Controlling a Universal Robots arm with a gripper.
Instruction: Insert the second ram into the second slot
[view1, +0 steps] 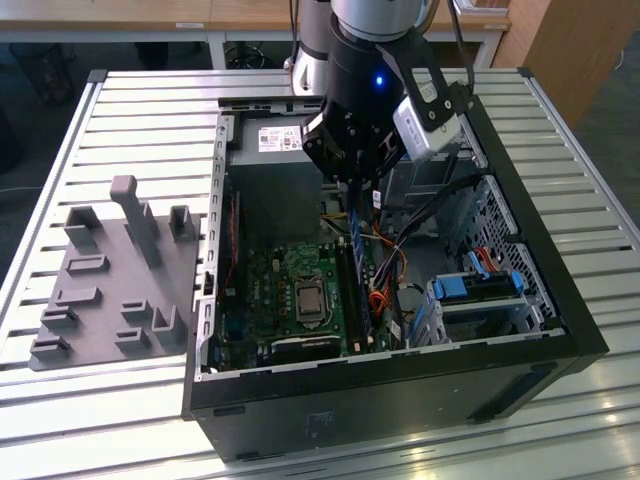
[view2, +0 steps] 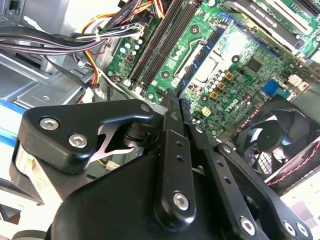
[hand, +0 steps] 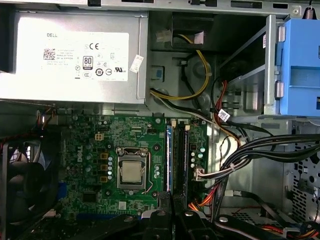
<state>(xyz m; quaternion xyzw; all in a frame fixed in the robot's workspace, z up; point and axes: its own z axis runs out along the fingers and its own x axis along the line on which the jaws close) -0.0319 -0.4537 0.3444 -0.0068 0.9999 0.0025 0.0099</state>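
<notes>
Black gripper (view1: 353, 188) has its fingers (view2: 170, 120) pinched tight on the thin blue RAM stick (hand: 168, 157). The stick and the long black memory slots (hand: 181, 160) both sit just beside the silver square CPU socket (hand: 133, 171).

A slatted metal table (view1: 130, 110) bears an open black computer case (view1: 400, 415). A grey fixture plate (view1: 100, 300) lies beside it, toward the exterior view's left.

The motherboard (hand: 100, 150) is green, the ram stick (hand: 168, 160) at its slots blue. Next to the motherboard, the power supply (hand: 30, 80) is grey with a white label (hand: 85, 55), the drive bay (hand: 302, 65) light blue, the cables (hand: 260, 147) black, yellow and orange.
</notes>
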